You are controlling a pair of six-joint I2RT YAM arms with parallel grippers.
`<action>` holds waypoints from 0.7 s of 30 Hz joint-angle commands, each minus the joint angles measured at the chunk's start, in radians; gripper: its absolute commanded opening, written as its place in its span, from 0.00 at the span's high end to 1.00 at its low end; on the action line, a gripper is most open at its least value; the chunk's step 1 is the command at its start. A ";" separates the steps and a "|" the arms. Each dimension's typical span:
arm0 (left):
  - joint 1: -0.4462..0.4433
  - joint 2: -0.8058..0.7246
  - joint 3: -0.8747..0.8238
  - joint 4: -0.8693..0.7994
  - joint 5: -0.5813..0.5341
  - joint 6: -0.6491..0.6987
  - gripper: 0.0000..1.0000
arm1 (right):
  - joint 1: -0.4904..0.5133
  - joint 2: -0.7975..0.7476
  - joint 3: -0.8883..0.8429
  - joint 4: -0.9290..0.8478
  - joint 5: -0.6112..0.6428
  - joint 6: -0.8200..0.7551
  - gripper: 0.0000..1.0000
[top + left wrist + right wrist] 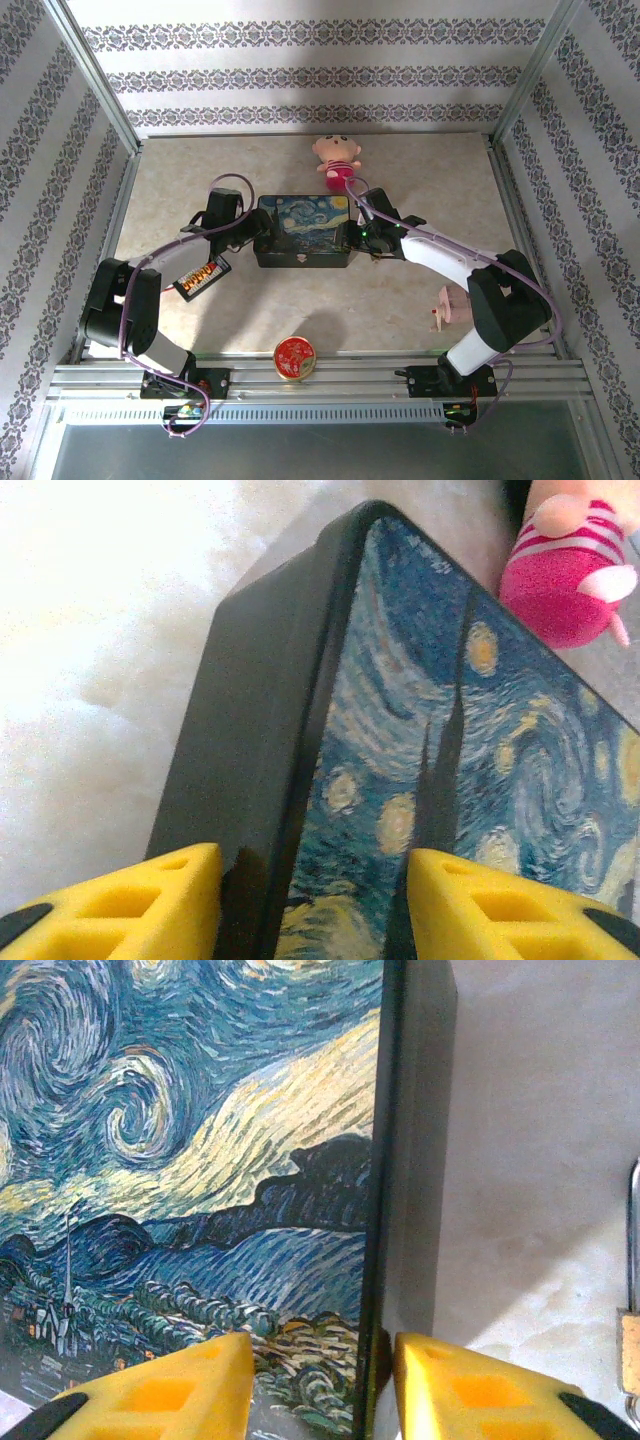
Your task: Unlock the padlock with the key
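Table (420, 190) bears the blue painted tin box (300, 232), my landmark. 2 grippers flank it.
- Left gripper (315, 865): at box's left end, jaws apart, straddling the lid edge.
- Right gripper (322, 1350): at box's right end, jaws apart over that edge.
- Plush doll (337, 158): just behind box.
- Padlock (630, 1345): on the table just right of box, not touching the fingers.

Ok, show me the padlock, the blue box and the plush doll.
padlock (630, 1352): right wrist view, brass body.
blue box (300, 225): top external view, painted lid.
plush doll (336, 152): top external view, head.
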 commanded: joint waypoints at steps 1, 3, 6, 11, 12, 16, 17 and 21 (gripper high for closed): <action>-0.030 -0.023 0.077 -0.057 0.014 0.037 0.40 | -0.011 -0.049 0.004 -0.056 0.023 -0.015 0.55; -0.024 -0.053 0.099 -0.091 -0.015 0.061 0.33 | -0.028 -0.089 0.003 -0.089 0.042 -0.033 0.52; 0.003 -0.112 0.103 -0.135 -0.055 0.085 0.15 | -0.054 -0.172 -0.010 -0.134 0.081 -0.062 0.50; 0.067 -0.257 0.041 -0.179 -0.170 0.150 0.01 | -0.115 -0.355 -0.081 -0.179 0.172 -0.106 0.45; 0.080 -0.292 0.021 -0.191 -0.218 0.169 0.01 | -0.134 -0.396 -0.104 -0.177 0.188 -0.115 0.44; 0.115 -0.431 -0.074 -0.204 -0.402 0.269 0.01 | -0.217 -0.553 -0.202 -0.152 0.242 -0.164 0.39; 0.116 -0.456 -0.096 -0.197 -0.455 0.288 0.01 | -0.231 -0.582 -0.220 -0.143 0.260 -0.175 0.37; 0.121 -0.594 -0.240 -0.078 -0.608 0.386 0.01 | -0.292 -0.683 -0.291 -0.096 0.328 -0.214 0.02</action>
